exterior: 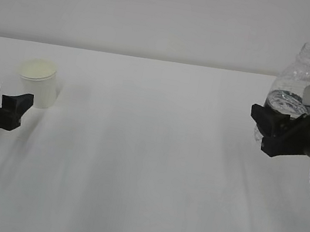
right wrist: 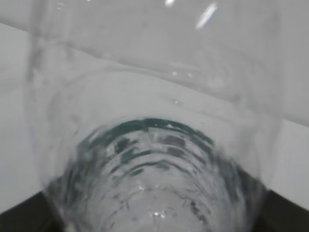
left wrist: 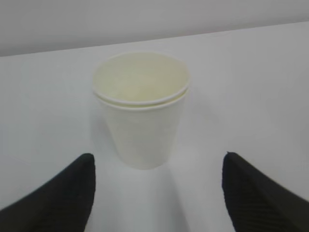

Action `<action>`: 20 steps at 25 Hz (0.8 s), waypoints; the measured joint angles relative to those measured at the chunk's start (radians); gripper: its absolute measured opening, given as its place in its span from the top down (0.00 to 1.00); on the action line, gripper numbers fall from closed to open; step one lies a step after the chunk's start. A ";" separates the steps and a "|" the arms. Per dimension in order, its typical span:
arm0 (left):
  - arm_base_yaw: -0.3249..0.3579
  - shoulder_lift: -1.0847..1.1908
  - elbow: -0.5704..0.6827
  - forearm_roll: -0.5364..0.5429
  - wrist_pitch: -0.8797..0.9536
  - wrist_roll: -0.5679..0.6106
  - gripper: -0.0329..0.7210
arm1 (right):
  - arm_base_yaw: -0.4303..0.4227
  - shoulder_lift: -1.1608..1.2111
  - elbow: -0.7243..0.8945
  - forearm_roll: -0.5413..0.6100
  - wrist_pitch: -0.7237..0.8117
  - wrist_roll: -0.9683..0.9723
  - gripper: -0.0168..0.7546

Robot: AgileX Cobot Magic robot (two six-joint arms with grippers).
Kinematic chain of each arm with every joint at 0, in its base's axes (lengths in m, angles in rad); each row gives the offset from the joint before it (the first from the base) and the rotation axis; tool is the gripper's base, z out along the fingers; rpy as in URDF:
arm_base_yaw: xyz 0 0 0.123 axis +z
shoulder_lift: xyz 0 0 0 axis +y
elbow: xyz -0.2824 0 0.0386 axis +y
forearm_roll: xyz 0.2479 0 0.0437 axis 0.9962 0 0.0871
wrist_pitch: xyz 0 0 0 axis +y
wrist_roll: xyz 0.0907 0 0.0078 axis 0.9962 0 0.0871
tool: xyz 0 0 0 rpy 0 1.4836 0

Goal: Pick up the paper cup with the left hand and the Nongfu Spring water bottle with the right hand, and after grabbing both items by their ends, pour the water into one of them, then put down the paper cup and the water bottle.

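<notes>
The cup [exterior: 38, 83] stands upright near the surface's [exterior: 146, 168] far left edge. The left end effector [exterior: 17, 106] sits low just in front of it, jaws spread wide, released and empty; in the wrist view its fingers [left wrist: 63, 195] flank the cup [left wrist: 141, 111] without touching. At the right edge, the right end effector [exterior: 272, 127] grasps the bottle [exterior: 295, 80] around its lower body, upright and lifted, open neck on top, water [right wrist: 159, 203] in its lower part.
</notes>
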 joint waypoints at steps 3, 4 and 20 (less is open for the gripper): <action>0.022 0.024 -0.008 0.019 -0.002 0.000 0.18 | 0.000 0.000 0.000 0.000 0.000 0.001 0.35; 0.026 0.031 -0.008 0.024 -0.006 0.000 0.18 | 0.000 0.000 0.000 0.000 0.000 0.001 0.35; 0.035 0.218 -0.103 0.055 -0.064 0.000 0.18 | 0.000 0.000 0.000 -0.002 0.000 0.001 0.35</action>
